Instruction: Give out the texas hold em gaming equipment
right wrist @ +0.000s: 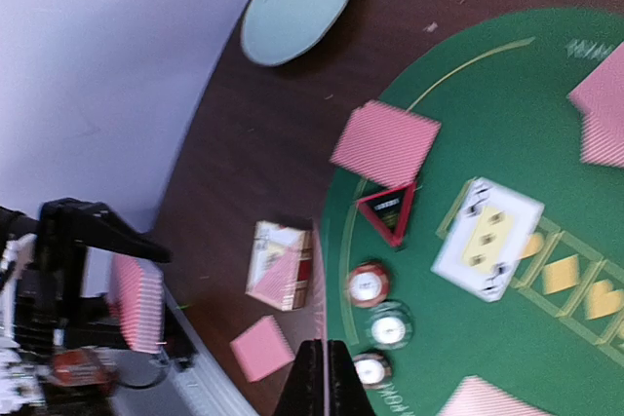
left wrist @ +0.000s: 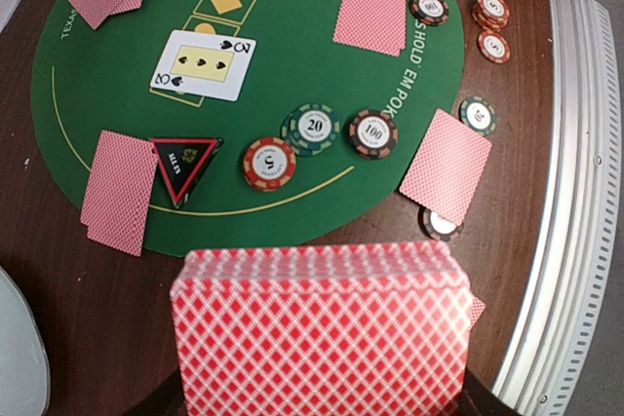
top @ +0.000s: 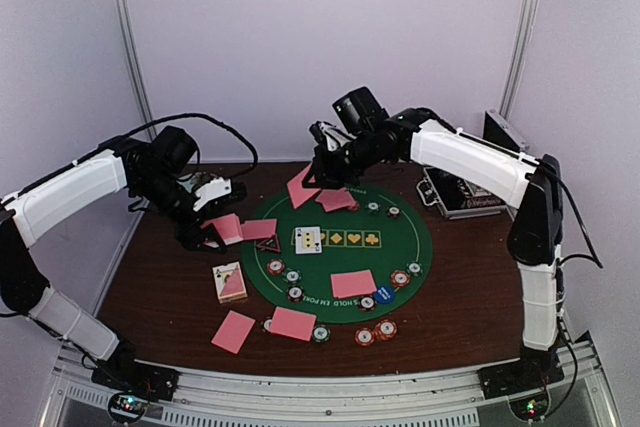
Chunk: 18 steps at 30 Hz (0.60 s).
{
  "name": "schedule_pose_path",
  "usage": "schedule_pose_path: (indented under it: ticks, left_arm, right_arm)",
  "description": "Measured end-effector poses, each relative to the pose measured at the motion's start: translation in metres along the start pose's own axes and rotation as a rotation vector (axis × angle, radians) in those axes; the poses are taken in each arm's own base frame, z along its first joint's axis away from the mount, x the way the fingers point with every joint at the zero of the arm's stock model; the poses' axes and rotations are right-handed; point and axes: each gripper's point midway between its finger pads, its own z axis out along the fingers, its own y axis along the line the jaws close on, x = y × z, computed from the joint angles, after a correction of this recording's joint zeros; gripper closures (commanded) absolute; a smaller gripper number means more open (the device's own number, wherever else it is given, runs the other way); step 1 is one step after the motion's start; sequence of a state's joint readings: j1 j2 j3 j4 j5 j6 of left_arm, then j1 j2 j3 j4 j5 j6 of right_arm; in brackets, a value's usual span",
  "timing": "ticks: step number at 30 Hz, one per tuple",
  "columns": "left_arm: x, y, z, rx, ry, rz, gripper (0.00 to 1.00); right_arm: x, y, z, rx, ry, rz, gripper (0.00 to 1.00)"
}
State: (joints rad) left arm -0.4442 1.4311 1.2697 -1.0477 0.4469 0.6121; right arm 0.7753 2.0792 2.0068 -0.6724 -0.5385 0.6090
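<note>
As green mat (top: 400,237) tops table (top: 470,287) | left pincer (top: 207,233) grips deck (left wrist: 322,333) | right pincer (right wrist: 325,362) pinches card (top: 301,189)

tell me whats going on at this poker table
Two robot arms are laying out a hold'em game. The left gripper holds the deck at the left edge of the mat. The right gripper is shut, apparently on one card, over the mat's far side. Face-down cards, chips and a triangle marker lie on the mat, with a face-up three of spades in the middle.
</note>
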Motion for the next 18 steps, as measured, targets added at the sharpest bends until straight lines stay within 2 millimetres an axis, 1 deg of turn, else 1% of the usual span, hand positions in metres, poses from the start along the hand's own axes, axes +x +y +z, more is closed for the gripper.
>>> schedule_pose_path:
  ticks: [1, 3, 6, 8, 10, 13, 16, 18]
  left_arm:
    - [0.0, 0.0, 0.0, 0.0, 0.0, 0.0, 1.0]
    - [0.0, 0.0, 0.0, -0.001, 0.001, 0.0, 1.0]
    - [0.0, -0.001, -0.001, -0.002, -0.001, 0.0, 1.0]
    - [0.0, -0.001, -0.002, -0.005, -0.004, 0.001, 1.0]
    - [-0.001, -0.001, -0.003, -0.007, -0.006, 0.003, 1.0]
    - [0.0, -0.001, -0.003, -0.011, -0.002, 0.002, 1.0]
    - [0.002, 0.0, -0.003, -0.018, 0.005, 0.002, 1.0]
    - [0.003, 0.0, -0.004, -0.022, 0.006, 0.003, 1.0]
  right_arm:
    - [-0.01, -0.006, -0.01, 0.079, -0.039, -0.072, 1.0]
    - [-0.02, -0.018, -0.022, 0.207, -0.081, -0.186, 1.0]
    - [-0.021, -0.046, -0.029, 0.443, -0.085, -0.364, 1.0]
    - [-0.017, -0.062, -0.026, 0.576, -0.059, -0.485, 1.0]
    - [-0.012, -0.078, -0.018, 0.706, -0.023, -0.619, 1.0]
    - [-0.001, -0.098, -0.006, 0.842, 0.052, -0.778, 1.0]
    - [0.006, -0.109, 0.006, 0.934, 0.099, -0.925, 1.0]
    - [0.005, -0.113, 0.009, 0.98, 0.115, -0.999, 1.0]
